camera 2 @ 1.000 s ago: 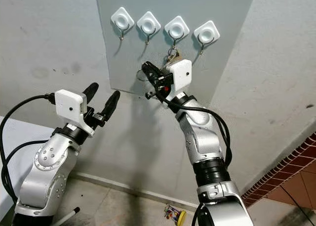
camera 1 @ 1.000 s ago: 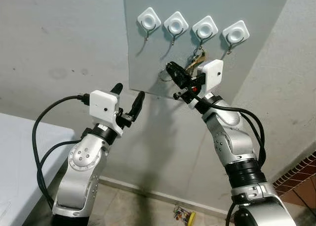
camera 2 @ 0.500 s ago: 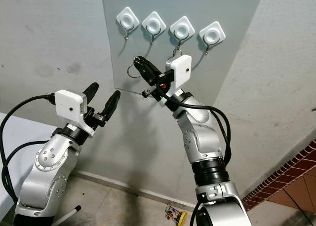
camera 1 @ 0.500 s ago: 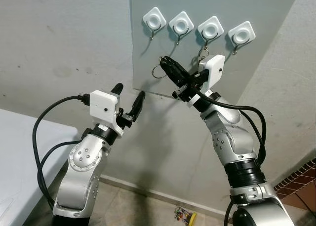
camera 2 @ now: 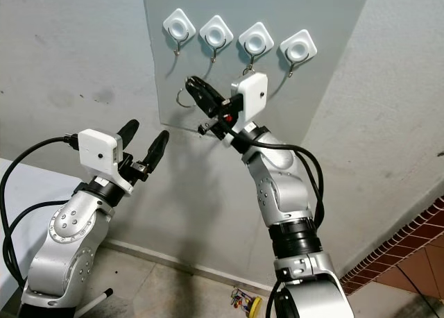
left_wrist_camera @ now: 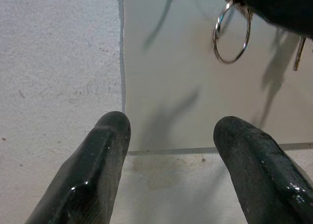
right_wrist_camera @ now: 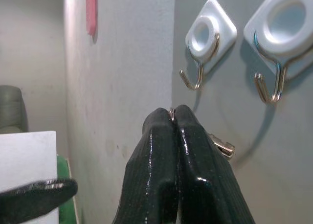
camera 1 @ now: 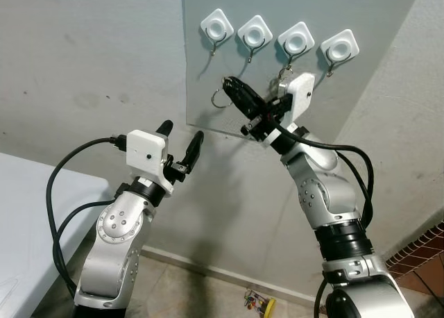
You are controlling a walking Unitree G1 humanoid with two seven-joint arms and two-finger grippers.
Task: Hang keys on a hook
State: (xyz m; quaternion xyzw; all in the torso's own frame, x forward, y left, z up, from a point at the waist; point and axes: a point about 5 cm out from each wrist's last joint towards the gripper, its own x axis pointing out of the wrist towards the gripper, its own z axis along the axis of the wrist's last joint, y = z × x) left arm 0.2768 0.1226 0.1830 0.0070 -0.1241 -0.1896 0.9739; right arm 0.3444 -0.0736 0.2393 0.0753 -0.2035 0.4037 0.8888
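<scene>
A grey panel (camera 1: pixel 361 75) is fixed to the wall (camera 1: pixel 90 61) and carries four white hook mounts in a row near its top edge. Each mount holds a metal hook: first hook (camera 1: pixel 212 48), second hook (camera 1: pixel 249 55), third hook (camera 1: pixel 284 71), fourth hook (camera 1: pixel 330 71), counted from the robot's left.

The right gripper (camera 1: pixel 230 88) is raised in front of the panel, below the first and second hooks. Its two black fingers are pressed together with no gap between them. They clamp the key ring (camera 1: pixel 220 98) at the fingertips. In the right wrist view, a small piece of metal (right_wrist_camera: pixel 171 113) shows in the seam between the closed fingertips, and a silver key part (right_wrist_camera: pixel 221 146) protrudes beside one finger. The ring itself hangs just beyond the fingertips on the robot's left, close to the panel surface. It sits lower than the first hook and is not on any hook. In the left wrist view the ring (left_wrist_camera: pixel 231 38) hangs from the dark fingers above, in front of the panel.

The left gripper (camera 1: pixel 180 139) is held lower, near the panel's bottom left corner. Its fingers (left_wrist_camera: pixel 93 170) are spread well apart and hold nothing.

A small multicoloured object (camera 1: pixel 258 303) lies on the floor at the wall base; its kind cannot be made out.
</scene>
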